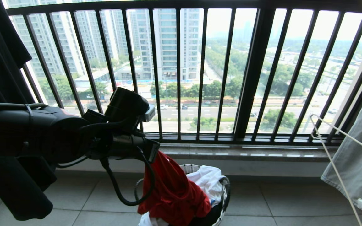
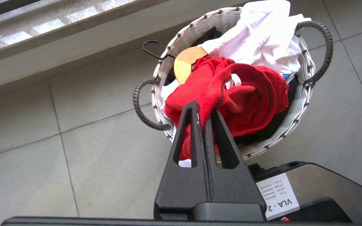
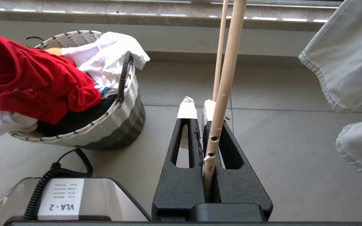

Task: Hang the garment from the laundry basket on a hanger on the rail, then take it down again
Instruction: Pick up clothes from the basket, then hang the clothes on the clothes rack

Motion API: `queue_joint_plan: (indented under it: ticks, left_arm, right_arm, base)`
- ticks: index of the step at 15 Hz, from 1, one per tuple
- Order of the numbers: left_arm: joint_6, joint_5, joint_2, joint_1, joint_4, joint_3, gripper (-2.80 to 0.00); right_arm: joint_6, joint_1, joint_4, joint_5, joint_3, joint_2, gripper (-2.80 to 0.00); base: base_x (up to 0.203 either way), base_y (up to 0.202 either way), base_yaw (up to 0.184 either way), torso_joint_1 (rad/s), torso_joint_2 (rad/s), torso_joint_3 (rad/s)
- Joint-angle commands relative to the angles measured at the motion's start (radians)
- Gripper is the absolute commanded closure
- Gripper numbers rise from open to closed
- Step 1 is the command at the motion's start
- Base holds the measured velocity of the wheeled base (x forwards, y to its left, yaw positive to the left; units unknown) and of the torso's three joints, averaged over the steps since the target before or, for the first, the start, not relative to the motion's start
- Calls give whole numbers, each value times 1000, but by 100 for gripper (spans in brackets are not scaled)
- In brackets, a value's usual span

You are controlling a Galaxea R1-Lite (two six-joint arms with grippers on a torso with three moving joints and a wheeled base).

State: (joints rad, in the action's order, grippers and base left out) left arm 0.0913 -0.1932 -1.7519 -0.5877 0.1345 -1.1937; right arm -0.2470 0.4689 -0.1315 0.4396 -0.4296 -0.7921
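Left fingers (image 2: 202,117) pinch the shirt (image 2: 231,94) above the basket (image 2: 297,106); right fingers (image 3: 196,110) clamp the hanger (image 3: 228,62). Trailing cloth could snag the rim, tipping it.

The left arm (image 1: 27,131) is showing as a bulky matt-black housing, with a thin black cable running along its top and a thicker black cable (image 1: 127,188) looping beneath the wrist; a black camera block with a pale grey edge is sitting on the wrist (image 1: 127,105); the left gripper (image 2: 202,116) is showing two black, grainy, wedge-shaped fingers with long slots; the right gripper (image 3: 198,108) is looking alike, white padding capping its fingertips (image 3: 187,109); the silver base panel (image 3: 74,197) is bearing a white "VLA - 2" label and a coiled black cord.
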Motion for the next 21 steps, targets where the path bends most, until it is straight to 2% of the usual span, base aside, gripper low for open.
queue_joint_plan:
  ticks: [1,4,6,9,11,12,15,21]
  left_arm:
    - [0,6,6,0,1,13,0]
    - [-2,88,35,8,0,29,0]
    - [-2,90,36,14,0,29,0]
    - [-4,89,73,17,0,29,0]
    - [-47,89,87,17,1,-11,0]
    - [-78,89,90,19,6,-46,0]
    - [-153,88,94,20,79,-150,0]
    - [-166,71,58,20,103,-243,0]
  right_arm:
    - [-1,0,0,2,0,-3,0]
    - [-1,0,-1,2,2,-3,0]
    - [-1,0,0,-3,0,-11,0]
    - [0,0,-4,-66,-37,-19,0]
    - [10,1,-7,-112,-49,-45,0]
    - [42,6,-5,-138,-54,-50,0]
    - [52,7,-15,-304,-88,-72,0]
    - [63,11,-87,-699,-132,-158,0]
  base:
    - [0,0,0,-2,-47,2]
    - [0,0,0,4,-2,45]
    - [0,0,0,7,16,44]
    - [0,0,0,0,0,0]
    - [0,0,0,0,0,0]
    - [0,0,0,0,0,0]
    - [0,0,0,0,0,0]
    - [0,0,0,0,0,0]
